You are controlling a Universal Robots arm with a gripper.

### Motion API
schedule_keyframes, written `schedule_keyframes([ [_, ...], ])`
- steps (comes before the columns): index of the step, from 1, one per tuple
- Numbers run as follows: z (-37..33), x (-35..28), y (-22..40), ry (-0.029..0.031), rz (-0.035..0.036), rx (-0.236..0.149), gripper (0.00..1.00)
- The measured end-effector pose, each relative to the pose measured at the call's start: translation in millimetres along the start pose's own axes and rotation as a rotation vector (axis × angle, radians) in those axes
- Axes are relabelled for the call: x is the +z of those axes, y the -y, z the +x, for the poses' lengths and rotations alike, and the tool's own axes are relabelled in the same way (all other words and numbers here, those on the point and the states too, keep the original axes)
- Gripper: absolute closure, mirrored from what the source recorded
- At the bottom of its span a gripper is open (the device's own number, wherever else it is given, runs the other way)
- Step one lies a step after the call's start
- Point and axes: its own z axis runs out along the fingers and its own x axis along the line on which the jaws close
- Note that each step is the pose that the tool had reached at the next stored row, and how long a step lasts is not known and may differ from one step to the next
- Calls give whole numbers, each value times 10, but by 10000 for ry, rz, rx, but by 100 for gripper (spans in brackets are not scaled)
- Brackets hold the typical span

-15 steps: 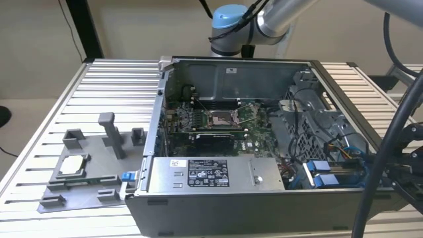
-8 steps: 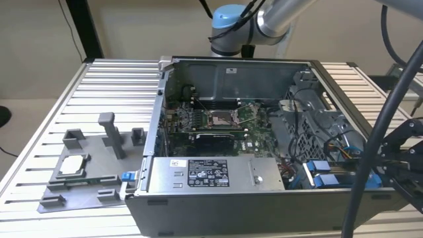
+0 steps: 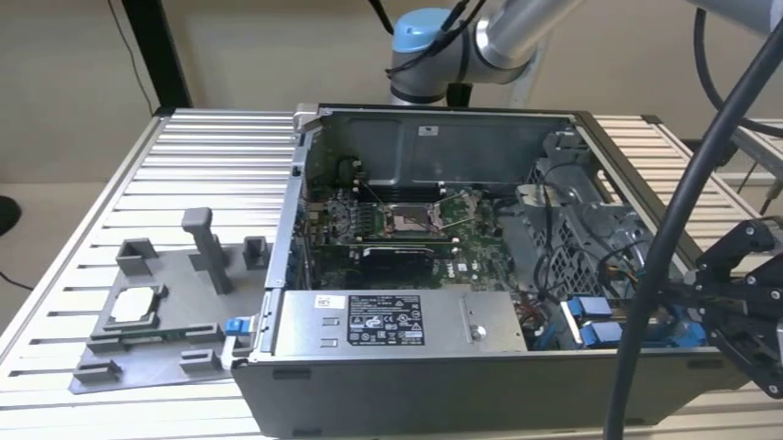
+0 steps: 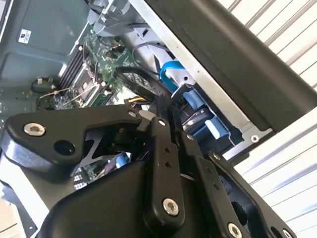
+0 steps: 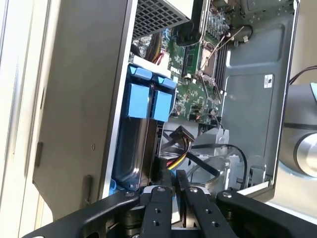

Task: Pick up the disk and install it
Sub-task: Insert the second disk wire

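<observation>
**Gripper at the drive bay of the open computer case**

In the first wrist view the gripper (image 5: pixel 173 181) has its fingers (image 5: pixel 165 179) drawn together, beside the disk (image 5: pixel 137 130), which sits in the bay with blue bracket tabs showing. The computer case (image 3: pixel 490 367) lies open on the slatted table (image 3: pixel 183 165).

Black gripper (image 5: pixel 174 179) fingers (image 5: pixel 166 181), closed together, hang just beside blue-bracketed drives (image 5: pixel 143 101) seated in the open computer case (image 5: pixel 79 99); a bundle of coloured cables (image 5: pixel 179 148) and the green motherboard (image 5: pixel 198 79) lie beyond.
</observation>
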Motion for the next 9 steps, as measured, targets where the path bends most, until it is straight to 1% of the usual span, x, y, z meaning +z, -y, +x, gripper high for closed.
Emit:
schedule_keyframes([
  [1, -2, 1, -13, -13, -1, 2, 100],
  [2, -3, 5, -21, -126, -15, 13, 100],
  [3, -6, 5, -33, -297, -38, 24, 100],
  [4, -7, 4, -33, -312, -43, 22, 100],
  [6, -6, 5, -33, -313, -44, 22, 100],
  [7, -8, 7, -33, -339, -47, 24, 100],
  [9, -18, 11, -33, -541, -77, 48, 100],
])
